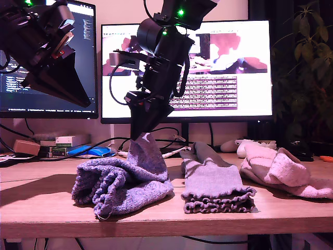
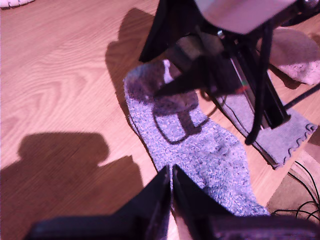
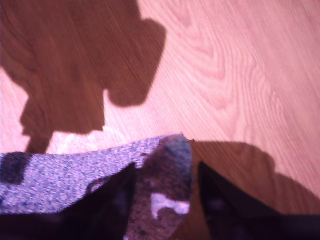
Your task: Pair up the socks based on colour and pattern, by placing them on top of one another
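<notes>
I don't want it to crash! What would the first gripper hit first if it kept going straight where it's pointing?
Most likely the speckled blue-purple sock, lying straight ahead of my first gripper, though depth is unclear.

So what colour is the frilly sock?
Grey, seen best in the exterior view: the frilly-cuffed sock.

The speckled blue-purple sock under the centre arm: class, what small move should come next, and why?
Probably open my second gripper and lift away: the speckled sock it pinches already drapes over the matching knit heap, so this pair looks stacked. My first gripper hangs shut above.
</notes>
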You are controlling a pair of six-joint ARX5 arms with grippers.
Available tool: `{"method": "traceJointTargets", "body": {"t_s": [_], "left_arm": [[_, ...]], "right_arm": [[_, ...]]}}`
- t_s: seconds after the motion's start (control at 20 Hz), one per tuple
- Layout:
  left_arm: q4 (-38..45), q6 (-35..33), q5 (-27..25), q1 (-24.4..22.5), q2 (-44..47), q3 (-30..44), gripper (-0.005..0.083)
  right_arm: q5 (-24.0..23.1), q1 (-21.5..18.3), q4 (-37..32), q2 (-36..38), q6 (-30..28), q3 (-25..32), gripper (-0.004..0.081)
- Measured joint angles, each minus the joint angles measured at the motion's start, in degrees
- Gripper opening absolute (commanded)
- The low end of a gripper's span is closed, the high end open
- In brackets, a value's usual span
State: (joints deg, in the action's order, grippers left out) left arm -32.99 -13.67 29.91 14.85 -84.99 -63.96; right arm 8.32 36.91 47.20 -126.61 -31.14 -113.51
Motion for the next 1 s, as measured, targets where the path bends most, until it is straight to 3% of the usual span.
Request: {"method": "traceJointTargets", "body": {"t_s": [0.15, 0.3, 0.4, 0.65, 1.0], "left_arm": [[0.0, 0.0, 0.0, -0.2, 0.0, 0.0, -0.0023], [0.0, 0.0, 0.0, -1.3, 0.0, 0.0, -0.0023], [-0.1, -0.1, -0.3, -1.9, 0.0, 0.0, -0.0023], [0.0, -0.1, -2.0, -2.8, 1.6, 1.0, -0.0023], [7.6, 0.5, -1.9, -2.6, 13.2, 14.5, -0.0023]], "right_arm": [[-0.2, 0.0, 2.6, 2.4, 0.1, 0.0, 0.0324], [5.6, 0.0, 8.5, 7.1, 3.6, 0.0, 0.0097], [7.8, -0.1, 9.3, 9.1, 5.0, -0.1, 0.0003], [7.6, -0.2, 11.6, 9.4, 5.0, -0.4, -0.0013], [7.5, 0.6, 11.4, 10.5, 4.3, -0.4, -0.0013]]}}
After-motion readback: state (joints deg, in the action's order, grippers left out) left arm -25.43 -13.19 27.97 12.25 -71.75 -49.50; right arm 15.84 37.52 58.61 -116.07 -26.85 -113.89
